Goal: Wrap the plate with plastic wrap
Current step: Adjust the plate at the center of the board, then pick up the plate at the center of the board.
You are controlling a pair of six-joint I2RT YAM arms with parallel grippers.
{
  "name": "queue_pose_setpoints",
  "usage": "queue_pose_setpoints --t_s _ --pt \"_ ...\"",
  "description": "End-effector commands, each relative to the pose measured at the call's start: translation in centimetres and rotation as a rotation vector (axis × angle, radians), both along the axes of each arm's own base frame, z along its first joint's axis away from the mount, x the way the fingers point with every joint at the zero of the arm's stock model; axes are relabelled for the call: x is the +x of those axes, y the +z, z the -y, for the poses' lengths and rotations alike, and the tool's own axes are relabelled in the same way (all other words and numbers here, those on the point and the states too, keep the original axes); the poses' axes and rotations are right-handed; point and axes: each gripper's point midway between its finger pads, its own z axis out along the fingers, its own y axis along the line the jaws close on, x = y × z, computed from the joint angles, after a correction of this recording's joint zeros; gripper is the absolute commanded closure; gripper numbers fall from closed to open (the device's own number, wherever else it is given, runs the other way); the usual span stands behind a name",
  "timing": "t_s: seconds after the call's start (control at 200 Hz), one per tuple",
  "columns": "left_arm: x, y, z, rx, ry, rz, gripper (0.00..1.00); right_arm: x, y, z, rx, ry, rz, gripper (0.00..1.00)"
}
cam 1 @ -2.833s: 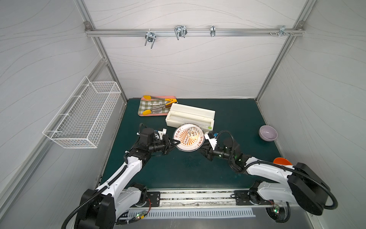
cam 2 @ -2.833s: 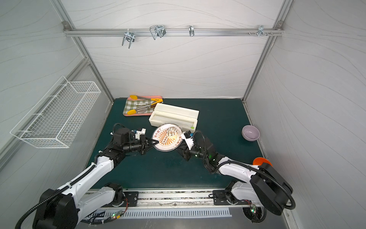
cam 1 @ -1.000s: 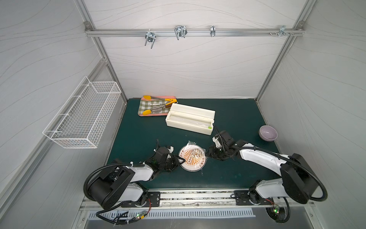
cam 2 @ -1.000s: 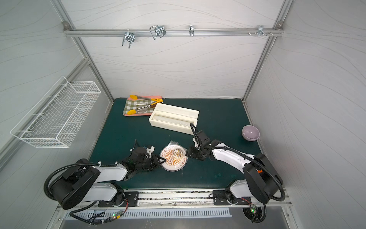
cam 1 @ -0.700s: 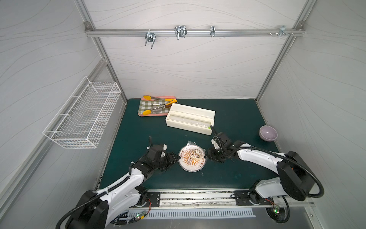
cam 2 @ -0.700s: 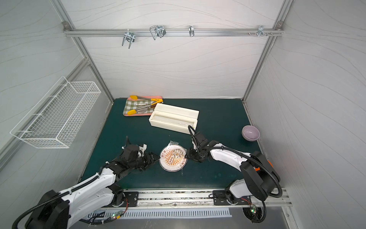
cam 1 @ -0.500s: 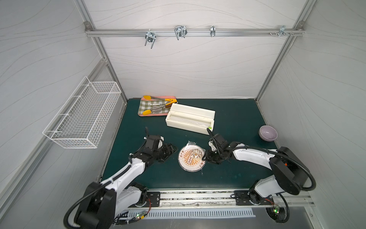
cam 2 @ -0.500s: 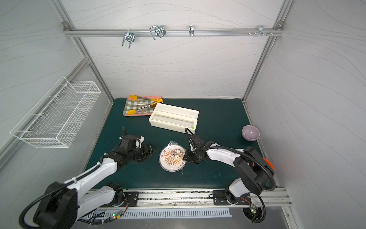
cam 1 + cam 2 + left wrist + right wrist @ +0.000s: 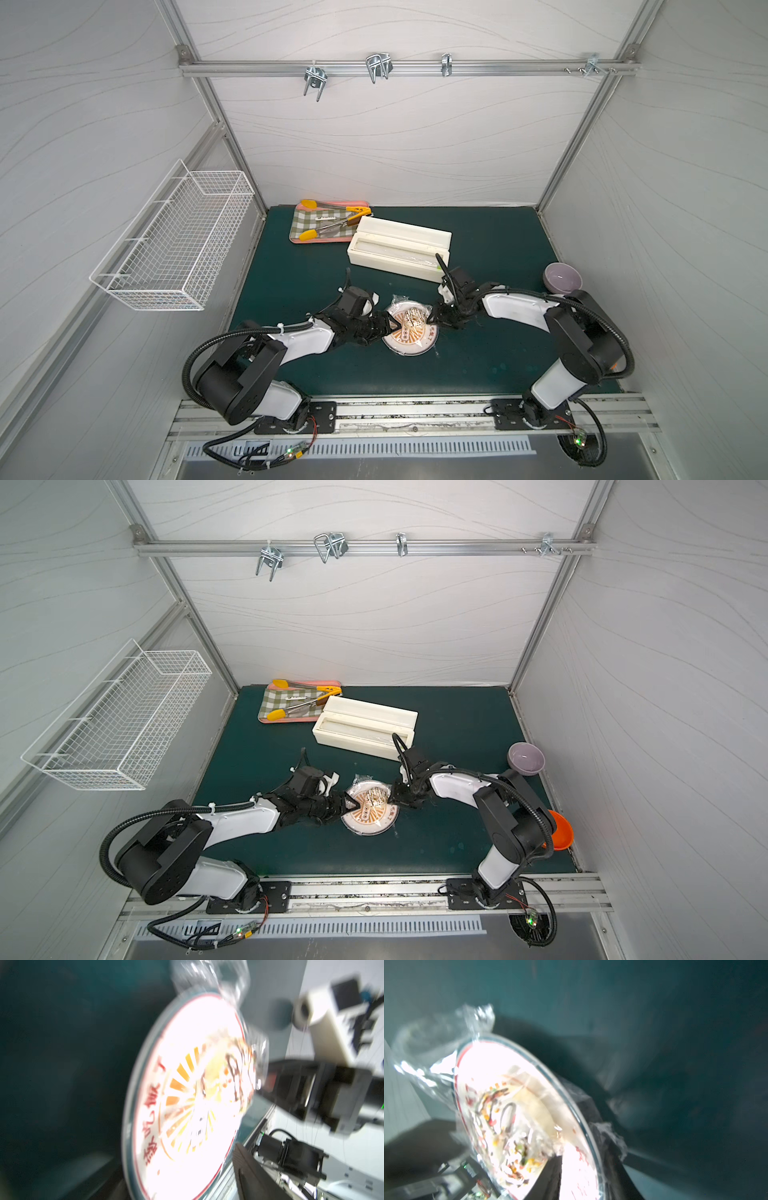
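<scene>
The plate (image 9: 409, 332) lies on the green mat near the front, white with an orange sunburst and a food piece. The plastic wrap (image 9: 400, 299) covers it and bunches in crinkles at its far rim (image 9: 436, 1059). My left gripper (image 9: 347, 803) sits at the plate's left edge, open, its fingers (image 9: 249, 1172) spread to either side of the rim (image 9: 133, 1118). My right gripper (image 9: 393, 798) is at the plate's right edge. One of its fingers (image 9: 550, 1180) rests over the plate and the other lies outside the rim. Whether it clamps is unclear.
The cream dispenser box (image 9: 399, 249) lies behind the plate. A checked tray with tongs (image 9: 328, 224) sits at the back left. A lilac bowl (image 9: 562, 277) and an orange bowl (image 9: 559, 831) stand at the right. A wire basket (image 9: 174, 245) hangs on the left wall.
The plate came forward from beside the box. In the last second my left gripper drew back, then returned to the plate's left edge, wider. My right gripper moved onto the right rim, widening.
</scene>
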Motion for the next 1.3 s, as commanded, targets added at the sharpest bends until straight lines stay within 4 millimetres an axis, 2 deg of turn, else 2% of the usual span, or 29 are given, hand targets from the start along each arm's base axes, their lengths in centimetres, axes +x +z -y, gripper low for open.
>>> queue_pose_setpoints --t_s 0.0,0.07,0.15,0.26,0.33,0.41,0.52,0.715,0.965,1.296 --pt "-1.0 1.2 2.2 -0.073 -0.058 0.024 0.33 1.2 0.5 0.6 -0.016 0.052 0.027 0.58" --pt "-1.9 1.2 1.1 -0.026 -0.073 0.000 0.33 1.8 1.1 1.4 -0.026 0.043 0.037 0.51" --pt "-1.6 2.1 -1.5 0.056 -0.051 -0.007 0.30 2.2 1.9 2.6 -0.038 0.034 0.065 0.46" --pt "1.0 4.3 -5.1 0.036 0.079 0.019 0.29 1.4 3.1 3.5 -0.043 0.030 0.073 0.45" --pt "3.0 5.7 -6.0 0.011 0.120 0.071 0.29 -0.3 3.5 3.3 0.001 0.015 0.040 0.46" --pt "4.9 6.6 -5.1 -0.019 0.076 0.087 0.32 -2.6 3.2 2.7 0.042 0.006 -0.010 0.47" --pt "6.9 5.1 -3.6 -0.045 0.028 0.062 0.42 -3.9 2.4 2.0 0.090 -0.010 -0.048 0.48" --pt "9.2 3.9 -1.9 -0.078 0.010 0.044 0.48 -2.9 1.7 1.3 0.090 0.003 -0.043 0.50" --pt "9.8 3.1 -0.8 -0.104 0.004 0.037 0.56 -2.4 0.4 1.0 0.079 0.005 -0.060 0.55" --pt "11.1 1.6 -0.5 -0.098 0.013 0.008 0.88 -2.1 -0.5 1.2 0.078 -0.020 -0.073 0.67"
